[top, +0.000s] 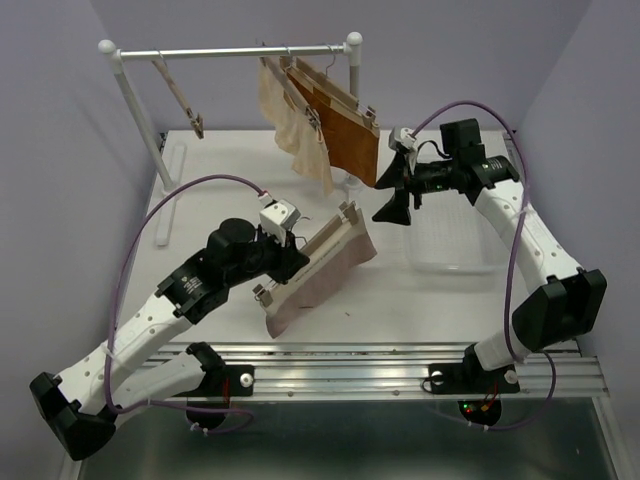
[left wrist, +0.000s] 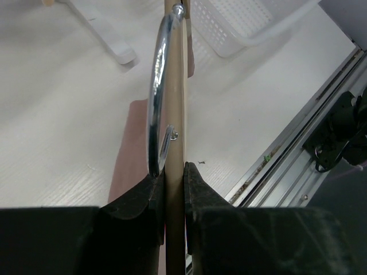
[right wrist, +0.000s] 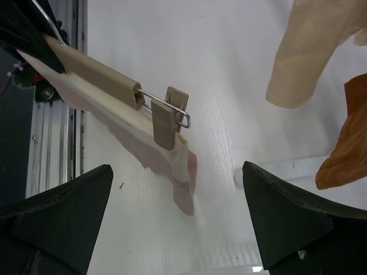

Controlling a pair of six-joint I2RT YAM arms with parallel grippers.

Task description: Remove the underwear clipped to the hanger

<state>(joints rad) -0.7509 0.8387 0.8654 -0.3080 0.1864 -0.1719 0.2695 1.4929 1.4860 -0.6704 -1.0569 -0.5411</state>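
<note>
A white counter (top: 420, 300) carries a far rack (top: 230, 50) where cream underwear (top: 290, 125) and orange-brown underwear (top: 352, 145) hang. The left pincer (left wrist: 175, 172) clamps a wooden hanger (left wrist: 175, 114), apparently presenting pale pink underwear (top: 320, 275) to the right pincer (top: 398, 200), spread wide near its clip (right wrist: 166, 123).

Smooth pale wood, by its look, forms the hanger (left wrist: 175, 103), glossy chrome wire its hook (left wrist: 153, 91); the pink underwear (top: 318, 275) is soft matt cloth, the white table (top: 420, 310) faintly ribbed.

The left gripper (left wrist: 175, 172) is clamped on the hanger (left wrist: 175, 103), arm raised well above the table; the right gripper (right wrist: 176, 166) is held raised, jaws fully spread.
</note>
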